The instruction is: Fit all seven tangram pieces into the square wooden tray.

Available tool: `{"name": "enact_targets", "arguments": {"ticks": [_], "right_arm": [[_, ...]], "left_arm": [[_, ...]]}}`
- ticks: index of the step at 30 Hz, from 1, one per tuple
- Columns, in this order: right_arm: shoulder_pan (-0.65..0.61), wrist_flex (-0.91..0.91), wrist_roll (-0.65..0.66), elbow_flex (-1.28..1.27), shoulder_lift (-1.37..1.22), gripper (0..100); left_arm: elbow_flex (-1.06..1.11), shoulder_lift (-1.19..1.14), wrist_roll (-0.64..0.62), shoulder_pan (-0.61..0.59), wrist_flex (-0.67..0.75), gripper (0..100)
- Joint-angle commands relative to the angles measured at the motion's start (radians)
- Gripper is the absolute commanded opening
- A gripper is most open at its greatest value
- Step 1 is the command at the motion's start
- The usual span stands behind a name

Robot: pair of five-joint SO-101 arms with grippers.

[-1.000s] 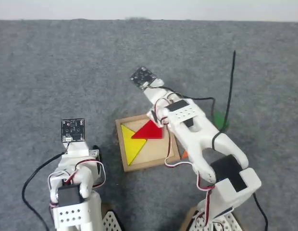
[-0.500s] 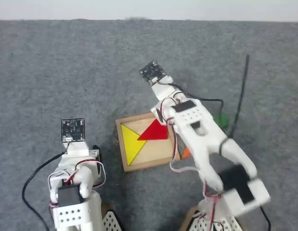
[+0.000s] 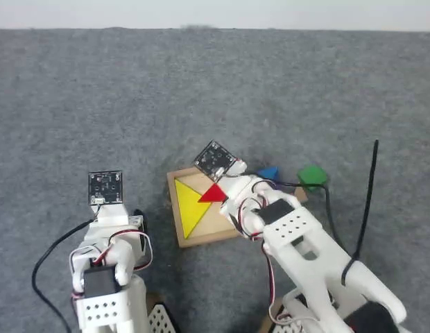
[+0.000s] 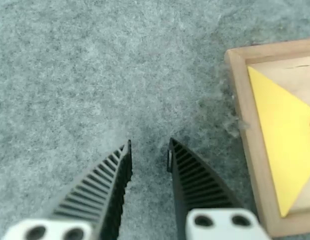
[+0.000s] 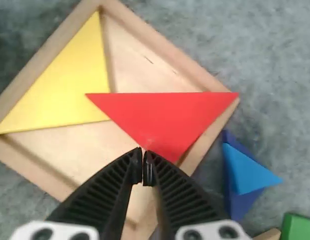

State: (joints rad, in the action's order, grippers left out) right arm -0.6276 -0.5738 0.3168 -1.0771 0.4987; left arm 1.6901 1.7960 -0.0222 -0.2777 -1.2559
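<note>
- In the high view the tray (image 3: pixel 173 208) sits at the frame's centre, with a yellow triangle (image 3: pixel 188 205) inside it.
- The right wrist view shows more: the red triangle (image 5: pixel 162 117) overlaps the yellow one, and one of its corners reaches over the rim, near a blue piece (image 5: pixel 242 172).
- The right gripper (image 5: pixel 143 152) has its fingers almost together, with the tips at the red triangle's corner.
- The left gripper (image 4: pixel 150 145) is slightly apart and holds nothing.

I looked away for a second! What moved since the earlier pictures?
The right arm pulled back toward its base, bringing its gripper, shut, to the red triangle's edge over the wooden tray. That bared the blue piece and more of the green piece beside the tray. The yellow triangle, the tray and the left gripper, open over the carpet, stayed put.
</note>
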Motion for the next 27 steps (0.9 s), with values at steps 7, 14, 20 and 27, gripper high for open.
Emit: {"name": "enact_targets", "arguments": {"ticks": [7, 14, 20, 27], "right_arm": [[-0.016, 0.008, 0.015, 0.071, -0.087, 0.7], [-0.016, 0.008, 0.011, 0.192, -0.234, 0.7], [-0.016, 0.01, 0.009, 0.279, -0.332, 0.7], [-0.067, 0.01, 0.008, 0.365, -0.435, 0.7]], "left_arm": [[-0.005, 0.014, 0.005, -0.006, -0.002, 11], [-0.005, 0.014, 0.005, -0.006, -0.002, 11], [-0.005, 0.014, 0.005, -0.006, -0.002, 11], [-0.005, 0.014, 0.005, -0.006, -0.002, 11]]}}
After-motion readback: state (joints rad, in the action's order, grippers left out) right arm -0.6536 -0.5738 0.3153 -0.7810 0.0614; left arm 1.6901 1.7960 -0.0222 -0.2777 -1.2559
